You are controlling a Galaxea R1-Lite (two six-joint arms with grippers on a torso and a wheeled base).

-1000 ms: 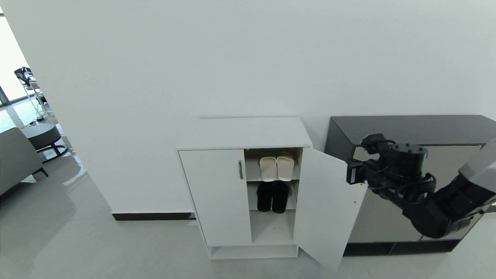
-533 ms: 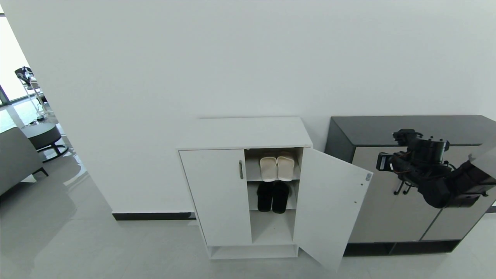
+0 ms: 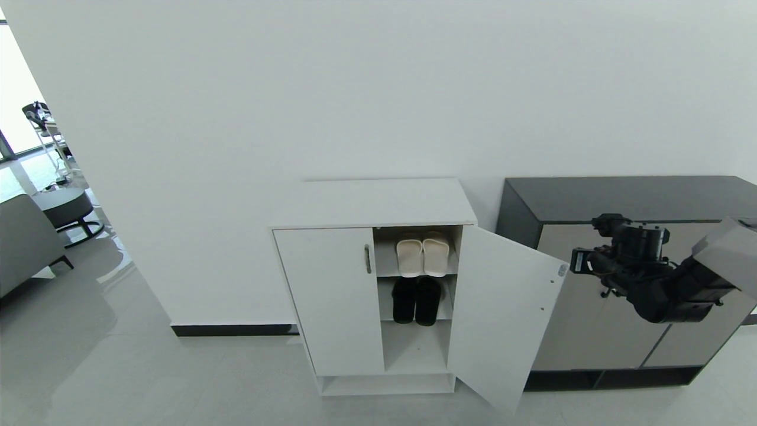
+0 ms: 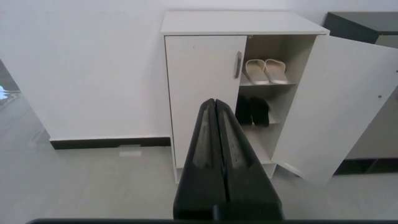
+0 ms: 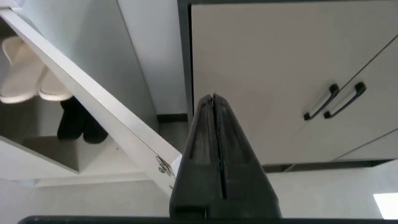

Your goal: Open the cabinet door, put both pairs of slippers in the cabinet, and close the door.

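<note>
The white cabinet (image 3: 378, 204) stands against the wall with its left door (image 3: 331, 299) closed and its right door (image 3: 502, 307) swung open. Inside, a white pair of slippers (image 3: 421, 255) lies on the upper shelf and a black pair (image 3: 416, 300) on the shelf below. My right gripper (image 3: 576, 262) is shut and empty, hovering just right of the open door's outer edge, apart from it. The right wrist view shows its shut fingers (image 5: 205, 134) above that door edge (image 5: 93, 106). My left gripper (image 4: 215, 102) is shut and empty, facing the cabinet front (image 4: 202, 93) from a distance.
A dark sideboard (image 3: 621, 198) with glossy doors and dark handles (image 5: 339, 99) stands directly right of the cabinet, behind the right arm. A grey sofa (image 3: 23, 242) and a round table (image 3: 65, 207) are far left. Bare floor (image 3: 177, 378) lies before the cabinet.
My right gripper pulled away from the open door's edge to the right, then came back a little toward it. The door and slippers have not moved.
</note>
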